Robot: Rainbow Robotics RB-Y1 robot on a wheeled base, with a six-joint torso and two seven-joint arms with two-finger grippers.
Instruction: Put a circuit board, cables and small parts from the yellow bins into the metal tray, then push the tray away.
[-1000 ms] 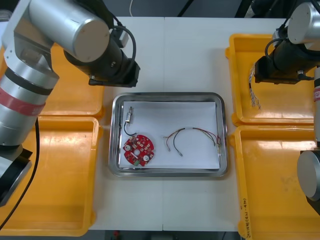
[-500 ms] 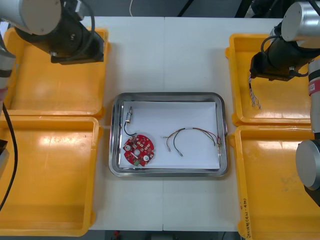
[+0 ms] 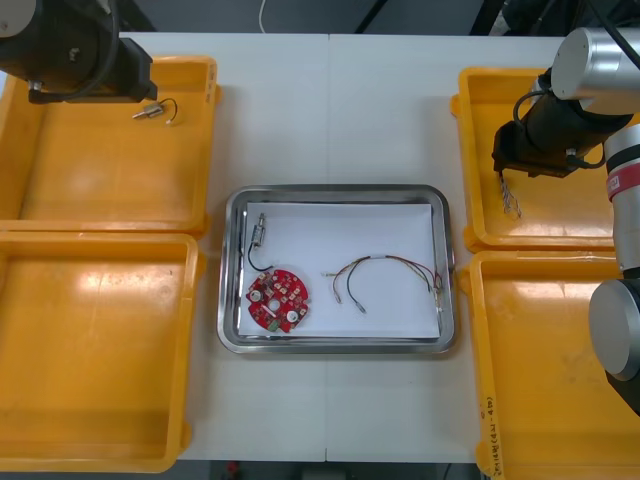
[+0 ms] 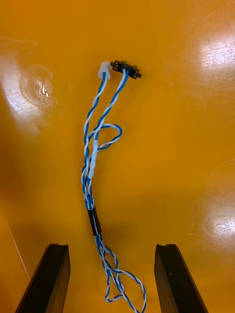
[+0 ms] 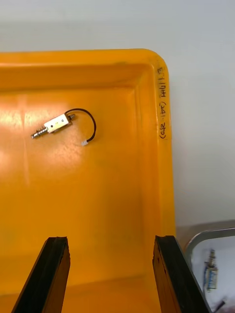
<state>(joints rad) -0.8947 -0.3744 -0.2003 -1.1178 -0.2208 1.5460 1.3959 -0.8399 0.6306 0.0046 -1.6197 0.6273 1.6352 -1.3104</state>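
Note:
The metal tray [image 3: 232, 205], white inside, holds a round red circuit board [image 3: 277, 299], a small metal part [image 3: 258, 232] with a black lead, and a red and yellow cable [image 3: 385, 272]. My right gripper [image 4: 112, 279] hangs open over the far right yellow bin [image 3: 480, 235]. A twisted blue and white cable [image 4: 95, 161] lies on the bin floor, running between and beyond its fingers. My left gripper [image 5: 111, 274] is open above the far left yellow bin [image 3: 195, 200]. Another small metal part [image 5: 56, 124] with a black lead lies well beyond its fingers.
Two more yellow bins lie near me, one on the left [image 3: 190, 400] and one on the right [image 3: 475, 400]. The tray's corner [image 5: 205, 242] shows past the left bin's rim in the left wrist view. Bare table runs beyond the tray and in front of it.
My left arm has swung from the tray's far left corner out over the far left bin, uncovering the small part there. My right arm has edged a little left over its bin.

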